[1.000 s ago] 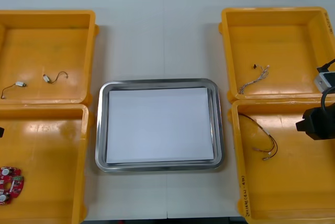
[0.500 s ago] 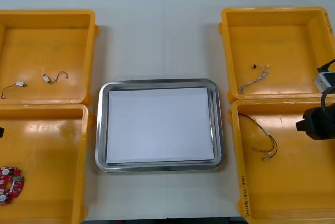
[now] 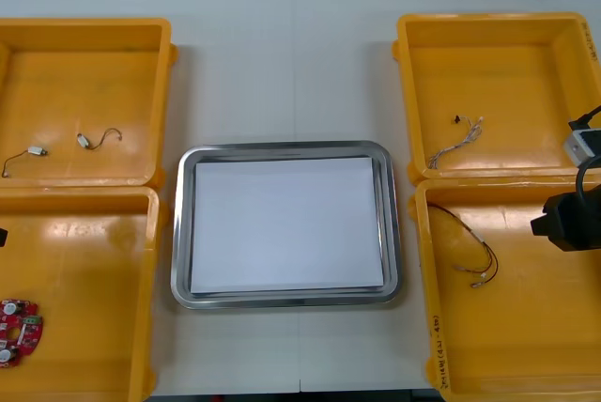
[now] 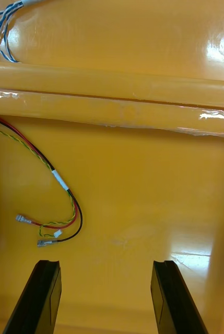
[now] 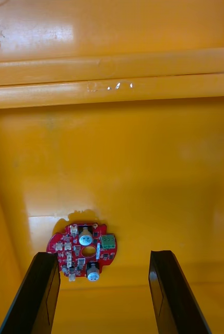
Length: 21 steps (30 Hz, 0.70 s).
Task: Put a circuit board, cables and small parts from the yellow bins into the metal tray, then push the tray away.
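Two small parts (image 3: pixel 84 141) with thin wire tails lie apart on the floor of the far-left bin (image 3: pixel 94 73). Near-left bin (image 3: pixel 94 261) is just in front of it, walls touching. The board (image 3: pixel 19 331) lies flat at that bin's outer side, toward the near end.

Left pincer (image 5: pixel 104 254) hangs over the near-left bin, fingers wide apart. From the wrist cam the board sits on the bin floor under the gap, off-centre toward one finger.

Tray (image 3: pixel 183 233) is on the desk (image 3: pixel 282 54) between the two pairs of bins. It's white inside with a shiny rim, and sits close to the near bins on both sides but apart from them.

Far-right bin (image 3: pixel 507 64) holds the blue-white cable (image 3: pixel 455 142), near the wall it shares with the near-right bin (image 3: pixel 526 336). In the near-right one the black-red-yellow cable (image 3: pixel 474 252) curves out from the inner wall and loops back on itself.

Right pincer (image 4: pixel 105 263) is over the near-right bin, also wide open. The cable's ends lie on the floor just ahead of one finger, not touching it. Right arm (image 3: pixel 573 219) is at the edge, above the seam between the right bins.
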Available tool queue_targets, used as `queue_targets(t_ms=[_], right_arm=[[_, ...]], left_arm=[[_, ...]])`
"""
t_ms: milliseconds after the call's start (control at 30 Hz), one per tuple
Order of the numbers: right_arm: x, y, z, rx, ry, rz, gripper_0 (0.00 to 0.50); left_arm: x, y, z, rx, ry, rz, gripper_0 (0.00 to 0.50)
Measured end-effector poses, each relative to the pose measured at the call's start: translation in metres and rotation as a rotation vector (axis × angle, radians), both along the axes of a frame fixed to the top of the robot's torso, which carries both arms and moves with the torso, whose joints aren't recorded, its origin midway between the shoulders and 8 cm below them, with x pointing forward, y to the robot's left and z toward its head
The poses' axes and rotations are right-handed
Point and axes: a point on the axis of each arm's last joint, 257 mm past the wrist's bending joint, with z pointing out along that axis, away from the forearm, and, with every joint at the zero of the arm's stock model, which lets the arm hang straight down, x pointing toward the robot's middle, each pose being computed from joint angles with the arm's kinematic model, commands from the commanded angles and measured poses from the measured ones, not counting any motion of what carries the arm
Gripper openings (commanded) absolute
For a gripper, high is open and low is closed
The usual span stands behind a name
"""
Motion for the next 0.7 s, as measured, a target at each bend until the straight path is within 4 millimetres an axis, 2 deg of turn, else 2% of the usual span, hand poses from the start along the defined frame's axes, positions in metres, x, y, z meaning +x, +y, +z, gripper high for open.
queue_targets(t_ms=[700], right_arm=[[0.0, 0.0, 0.0, 0.0, 0.0, 0.0, 0.5]], left_arm=[[0.0, 0.0, 0.0, 0.0, 0.0, 0.0, 0.5]])
